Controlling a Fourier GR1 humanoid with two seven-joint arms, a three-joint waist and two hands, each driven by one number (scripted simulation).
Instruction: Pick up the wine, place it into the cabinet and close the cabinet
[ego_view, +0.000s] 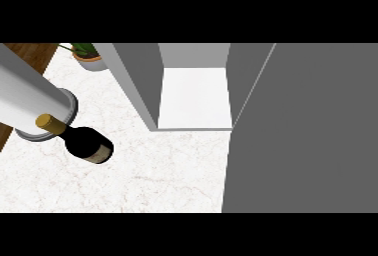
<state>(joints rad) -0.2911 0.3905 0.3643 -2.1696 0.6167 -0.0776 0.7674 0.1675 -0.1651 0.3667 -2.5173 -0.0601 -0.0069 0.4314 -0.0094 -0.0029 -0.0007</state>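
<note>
A broad flat grey cabinet door (310, 130) fills the right side of the head view, swung open and running from the top of the scene to the bottom. Left of it spreads the white marble-veined counter top (155, 180). The open grey box cabinet (139, 82) stands on the counter at upper centre, its pale white inner floor (196, 97) bare between the grey side walls.

A thick pale grey cylindrical object stands on the counter at the upper left, ending in a darker grey ring low on the left side. The left hand is out of sight, so it cannot be told whether it is released, clenched or grasping anything.

The dark glass wine bottle with a tan cap (87, 144) is over the counter at the left, outside the cabinet and left of its opening. Its capped neck lies against the ring at the cylindrical object's base, and its body points down and to the right. Whether it rests on the counter or is lifted cannot be told.

A strip of brown wooden surface (33, 52) edges the counter at the top left, beside a small green-leaved plant in a pale round pot (90, 61).
</note>
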